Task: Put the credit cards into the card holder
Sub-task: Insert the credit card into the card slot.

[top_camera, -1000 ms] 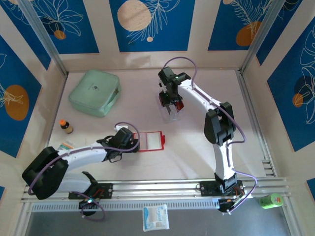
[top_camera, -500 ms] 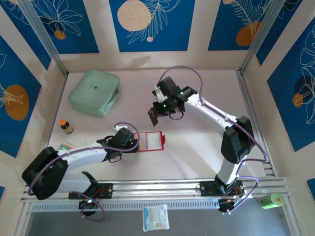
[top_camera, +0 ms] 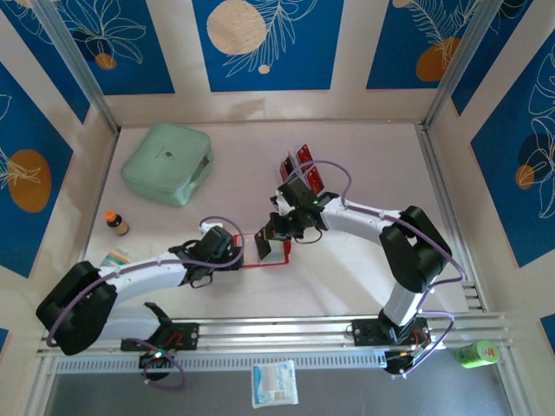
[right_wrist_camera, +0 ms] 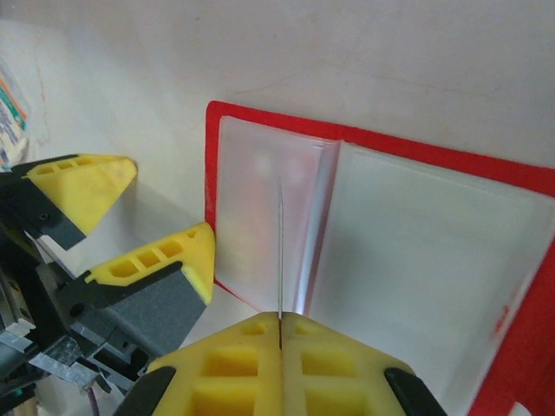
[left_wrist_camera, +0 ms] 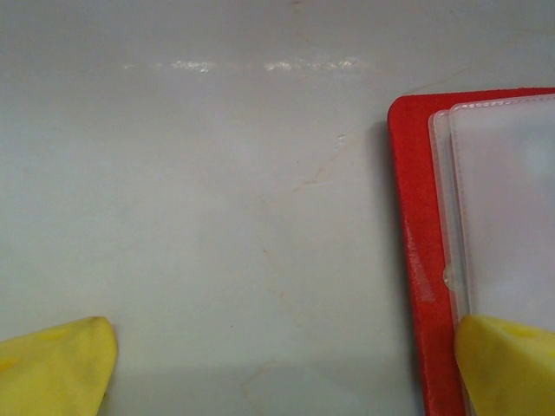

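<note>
Gripping a credit card (right_wrist_camera: 279, 251) edge-on between its closed yellow fingers, the right gripper (right_wrist_camera: 279, 322) hangs over the card holder (right_wrist_camera: 416, 251), which lies open and flat on the table (top_camera: 329, 277) between the two arms. In the right wrist view the card stands upright above one clear pocket, close to the fold where the two pockets meet (whether its lower edge touches the plastic I cannot tell). From above, the card shows as a dark, tilted slab over the red holder.

The left gripper (left_wrist_camera: 282, 334) sits low at the holder's edge with its jaws spread wide and nothing between them. One yellow fingertip (left_wrist_camera: 507, 360) overlaps the red border and the clear sleeve, and the other lies over bare table.

More red-and-dark credit cards (top_camera: 305, 166) stand upright behind the right arm, well apart from the holder. A mint-green case (top_camera: 166, 162) lies at the far left of the table, and a small bottle (top_camera: 115, 223) stands near the left wall.
</note>
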Controlling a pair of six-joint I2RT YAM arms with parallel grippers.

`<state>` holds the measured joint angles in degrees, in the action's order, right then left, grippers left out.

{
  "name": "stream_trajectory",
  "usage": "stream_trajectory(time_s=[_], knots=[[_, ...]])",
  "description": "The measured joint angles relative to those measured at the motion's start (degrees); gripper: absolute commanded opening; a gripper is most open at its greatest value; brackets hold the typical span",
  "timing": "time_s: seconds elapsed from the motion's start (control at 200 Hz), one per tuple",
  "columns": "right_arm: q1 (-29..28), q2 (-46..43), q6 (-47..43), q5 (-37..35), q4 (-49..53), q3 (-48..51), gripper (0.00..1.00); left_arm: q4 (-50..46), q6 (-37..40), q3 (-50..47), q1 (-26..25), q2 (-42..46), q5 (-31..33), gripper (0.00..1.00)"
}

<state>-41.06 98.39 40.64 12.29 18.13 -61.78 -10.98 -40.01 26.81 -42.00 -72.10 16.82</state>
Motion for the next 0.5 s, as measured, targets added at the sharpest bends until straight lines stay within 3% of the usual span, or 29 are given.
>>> stream_trajectory(time_s=[0.5], knots=[[-0.63, 2.99, 1.84, -0.07, -5.55, 0.85, 0.0, -2.51, 0.0, 0.26, 0.0, 2.43, 0.0, 1.0]])
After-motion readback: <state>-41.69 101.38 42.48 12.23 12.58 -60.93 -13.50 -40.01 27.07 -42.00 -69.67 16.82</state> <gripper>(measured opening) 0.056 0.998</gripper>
